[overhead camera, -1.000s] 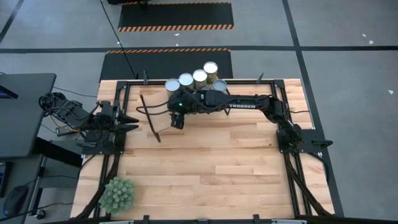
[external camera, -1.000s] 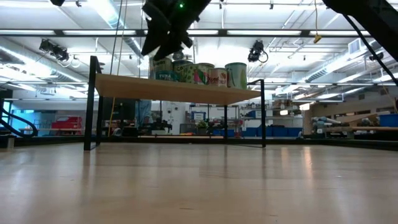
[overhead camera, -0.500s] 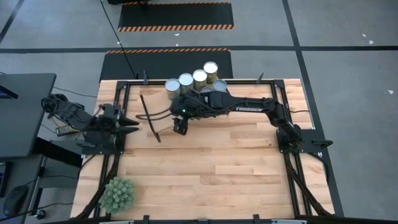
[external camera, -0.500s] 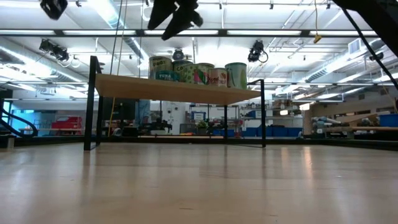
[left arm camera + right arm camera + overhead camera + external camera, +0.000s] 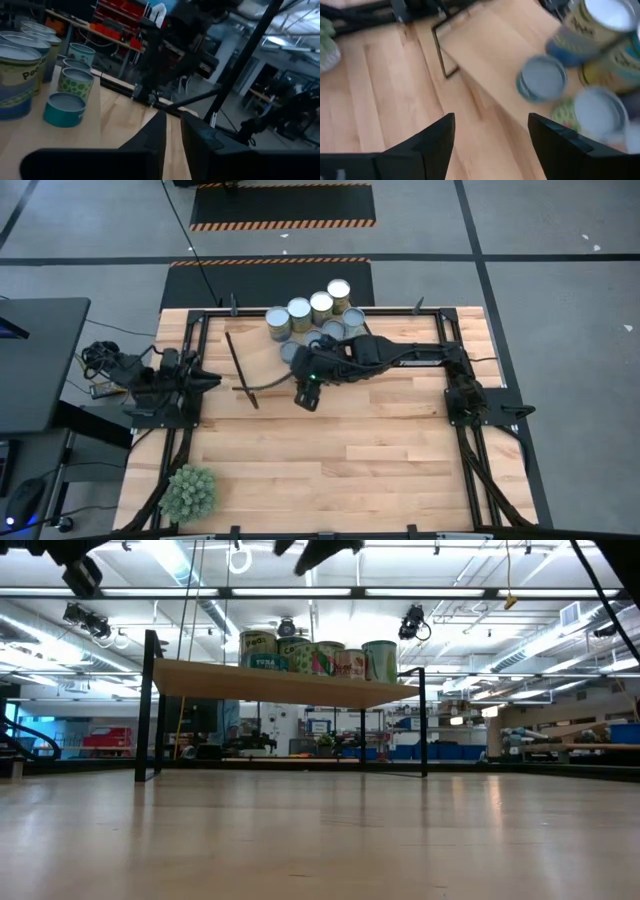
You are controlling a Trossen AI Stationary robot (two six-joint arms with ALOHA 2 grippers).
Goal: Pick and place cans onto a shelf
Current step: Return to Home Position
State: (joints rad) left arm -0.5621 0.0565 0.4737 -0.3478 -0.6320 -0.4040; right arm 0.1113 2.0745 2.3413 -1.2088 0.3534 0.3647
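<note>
item: cans (image 5: 299, 309). eight, clustered on the shelf (image 5: 280, 686) at the table's far side; none on the tabletop (image 5: 340, 450).
handling (judged): rigid metal, smooth walls likely slippery, moderately heavy if full, dent-resistant. grip across the side wall near mid-height. the low blue-grey tin (image 5: 64, 108) offers little wall, so a low, square pinch suits it.
right gripper (image 5: 307, 395): fingers spread wide, holding nothing. the arm reaches in from the right base, wrist bent down, above bare tabletop just in front of the shelf.
left gripper (image 5: 205, 377): raised well above the table at the left edge, aimed inward. open or closed cannot be told.
</note>
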